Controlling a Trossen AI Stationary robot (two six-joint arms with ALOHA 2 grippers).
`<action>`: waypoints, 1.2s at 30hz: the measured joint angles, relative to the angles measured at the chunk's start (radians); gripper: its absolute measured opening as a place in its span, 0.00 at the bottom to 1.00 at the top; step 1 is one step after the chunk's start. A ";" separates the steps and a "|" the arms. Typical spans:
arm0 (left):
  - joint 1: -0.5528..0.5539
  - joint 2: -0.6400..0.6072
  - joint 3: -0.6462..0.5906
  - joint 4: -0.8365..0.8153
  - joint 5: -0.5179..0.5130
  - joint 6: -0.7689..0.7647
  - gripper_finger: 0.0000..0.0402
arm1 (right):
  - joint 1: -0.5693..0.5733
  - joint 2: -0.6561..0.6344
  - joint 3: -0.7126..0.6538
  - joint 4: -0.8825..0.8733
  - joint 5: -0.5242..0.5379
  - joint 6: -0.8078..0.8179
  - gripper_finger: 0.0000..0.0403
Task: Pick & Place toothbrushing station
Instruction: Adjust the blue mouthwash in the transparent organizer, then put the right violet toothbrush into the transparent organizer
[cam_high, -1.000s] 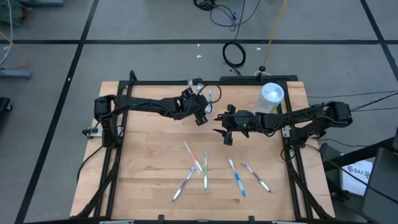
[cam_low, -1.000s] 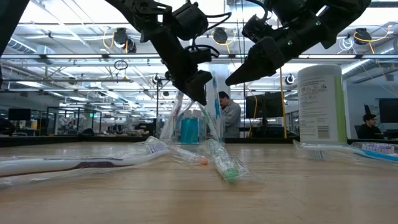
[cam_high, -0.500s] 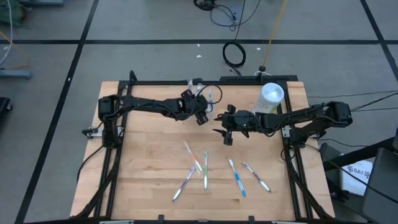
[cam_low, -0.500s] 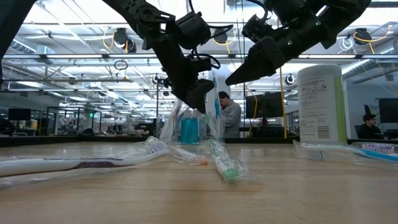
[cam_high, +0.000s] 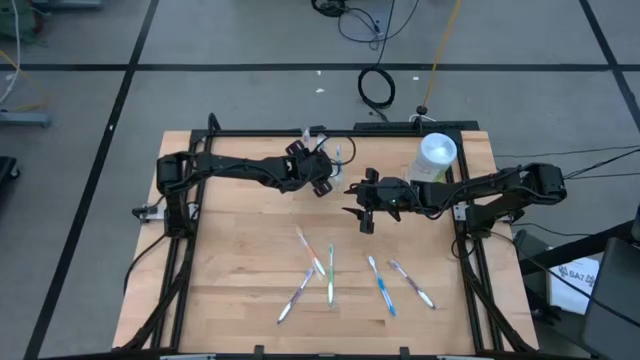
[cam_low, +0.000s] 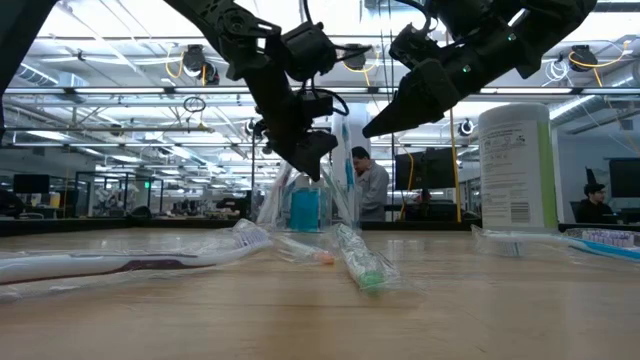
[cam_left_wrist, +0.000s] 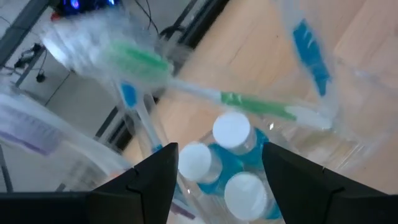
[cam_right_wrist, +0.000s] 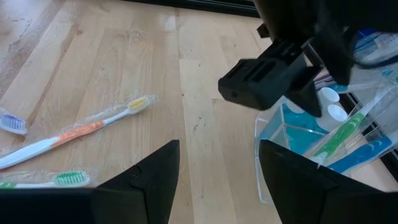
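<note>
My left gripper (cam_high: 322, 186) hangs just above the clear holder (cam_high: 330, 155) at the far edge of the table (cam_high: 230, 270). Its fingers (cam_left_wrist: 152, 177) stand wide apart and hold nothing. In the holder I see a green toothbrush (cam_left_wrist: 186, 87) in its wrapper, leaning over three white caps (cam_left_wrist: 231, 132). My right gripper (cam_high: 364, 222) waits beside the holder, also wide open and empty. Five wrapped toothbrushes (cam_high: 330, 272) lie flat, well nearer than the holder.

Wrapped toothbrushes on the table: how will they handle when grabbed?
The wrapped toothbrushes lie flat in clear crinkly film, so fingers will probably slip or catch film alone. They look slim and light, so a nudge likely slides them. The handles seem stiff and unlikely to droop.
</note>
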 joint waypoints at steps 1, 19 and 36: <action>0.000 -0.005 0.000 0.008 0.000 0.005 0.59 | 0.000 0.000 0.000 0.000 0.000 0.000 0.53; -0.003 -0.402 -0.013 -0.300 0.159 -0.018 0.59 | 0.000 0.000 0.000 0.025 0.001 0.120 0.53; -0.022 -0.628 -0.433 -0.027 0.279 -0.166 0.60 | 0.102 0.000 0.000 0.032 -0.001 0.318 0.53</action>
